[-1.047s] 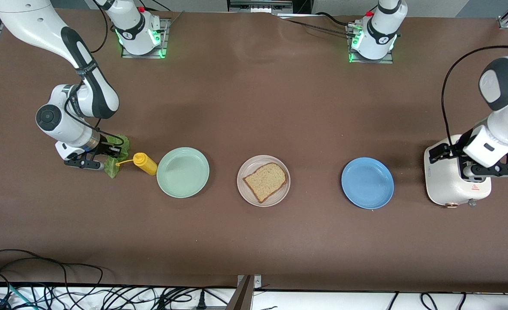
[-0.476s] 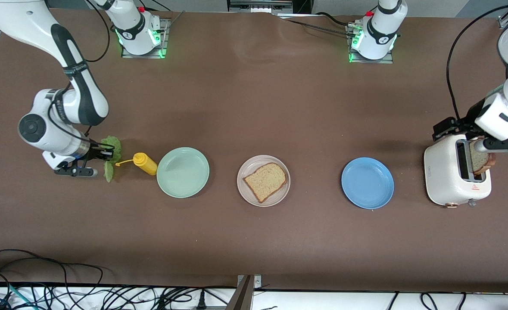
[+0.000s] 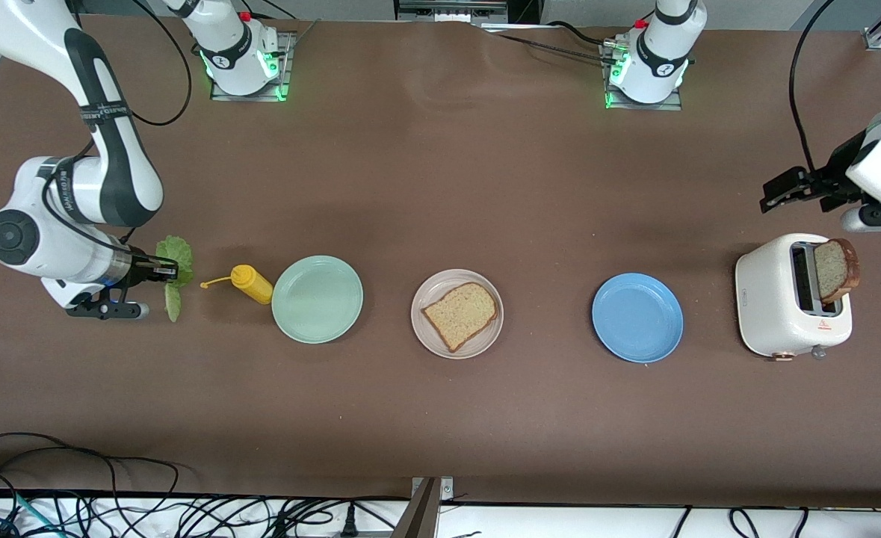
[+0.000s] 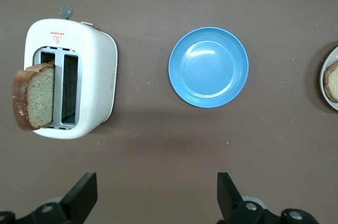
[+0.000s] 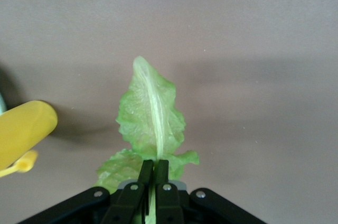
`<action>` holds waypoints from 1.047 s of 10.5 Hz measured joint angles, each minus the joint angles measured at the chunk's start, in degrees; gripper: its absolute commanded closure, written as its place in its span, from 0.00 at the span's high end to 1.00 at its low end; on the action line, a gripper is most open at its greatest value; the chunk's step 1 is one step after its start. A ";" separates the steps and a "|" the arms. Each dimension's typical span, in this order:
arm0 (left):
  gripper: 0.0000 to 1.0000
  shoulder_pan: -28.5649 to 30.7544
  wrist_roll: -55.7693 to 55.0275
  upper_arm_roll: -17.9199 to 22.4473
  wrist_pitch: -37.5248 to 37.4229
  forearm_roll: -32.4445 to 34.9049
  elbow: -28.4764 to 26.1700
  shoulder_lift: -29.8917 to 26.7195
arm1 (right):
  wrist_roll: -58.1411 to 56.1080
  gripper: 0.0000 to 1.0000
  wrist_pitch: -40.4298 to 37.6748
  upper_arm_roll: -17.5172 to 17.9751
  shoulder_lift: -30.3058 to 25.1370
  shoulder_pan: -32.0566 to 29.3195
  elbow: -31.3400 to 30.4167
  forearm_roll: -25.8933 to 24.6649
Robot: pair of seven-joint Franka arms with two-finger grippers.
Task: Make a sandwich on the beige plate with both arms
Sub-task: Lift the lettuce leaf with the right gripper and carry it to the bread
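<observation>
Right gripper (image 3: pixel 158 273) is clamped tight on the stem end of a lettuce leaf (image 3: pixel 175 273), hanging limp above the tabletop (image 3: pixel 440 187) beside the mustard bottle (image 3: pixel 249 283); soft, light, likely tears if pinched elsewhere. Beige plate (image 3: pixel 456 314), past the green plate (image 3: pixel 317 299), holds one bread slice (image 3: pixel 460 314). Left gripper (image 4: pixel 153 203) gapes wide and empty over the toaster (image 3: pixel 791 305); its toast slice (image 3: pixel 835 269) looks stiff, crumbly, best gripped by the crust.

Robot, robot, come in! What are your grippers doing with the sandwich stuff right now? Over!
Right gripper shut on lettuce leaf, lifted beside mustard bottle. Left gripper open, above toaster. One bread slice on beige plate. Nothing blocking.
</observation>
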 measured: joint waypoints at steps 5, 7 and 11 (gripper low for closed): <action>1.00 -0.12 -0.83 -0.54 -7.56 -1.53 6.32 -0.26 | 0.26 0.00 -27.67 1.95 -4.39 1.20 22.69 0.12; 1.00 -0.09 -1.58 -1.13 -10.18 -2.05 8.37 -0.29 | 0.39 0.00 -30.43 3.21 -4.20 2.27 25.09 0.15; 1.00 -0.09 -2.03 -2.16 -11.99 -2.05 9.69 -0.20 | 12.42 0.00 -29.20 4.83 -2.18 6.11 25.41 0.99</action>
